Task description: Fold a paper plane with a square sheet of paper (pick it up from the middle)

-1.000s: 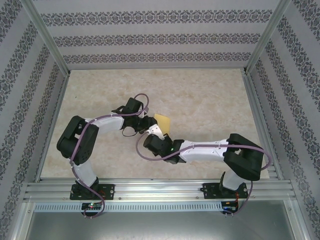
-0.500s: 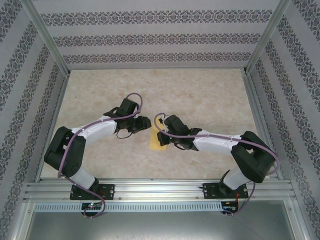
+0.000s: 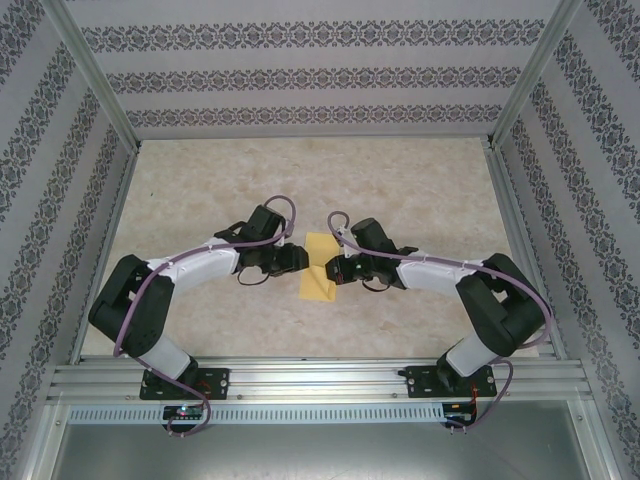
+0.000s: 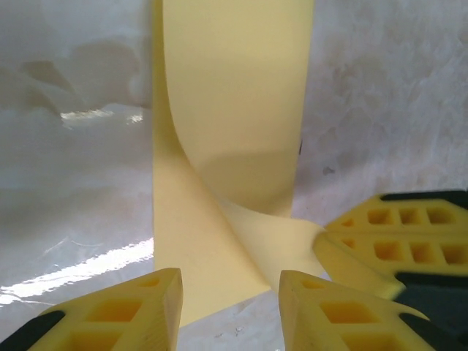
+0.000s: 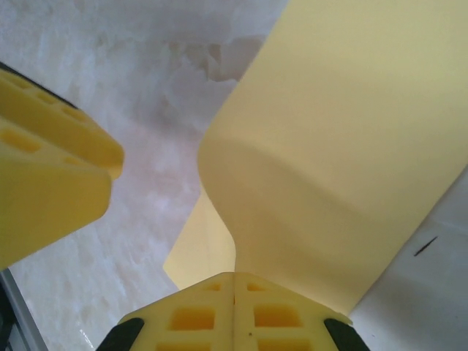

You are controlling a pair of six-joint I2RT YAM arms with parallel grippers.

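Sliding in over the last second, the left claw (image 3: 298,262) sits spread but narrowing astride one end of the square sheet of paper (image 3: 318,278), a folded strip on the table (image 3: 420,190), while the right claw (image 3: 340,268) pinches its curled flap, seemingly readying a crease.

A beige, marbled table top (image 3: 400,190) lies at the centre of the frame. Walls (image 3: 300,75) papered in grey ornamental bands rise behind and at both sides. Aluminium posts (image 3: 90,75) slant in the upper corners, and a ribbed aluminium rail (image 3: 320,380) crosses the bottom.
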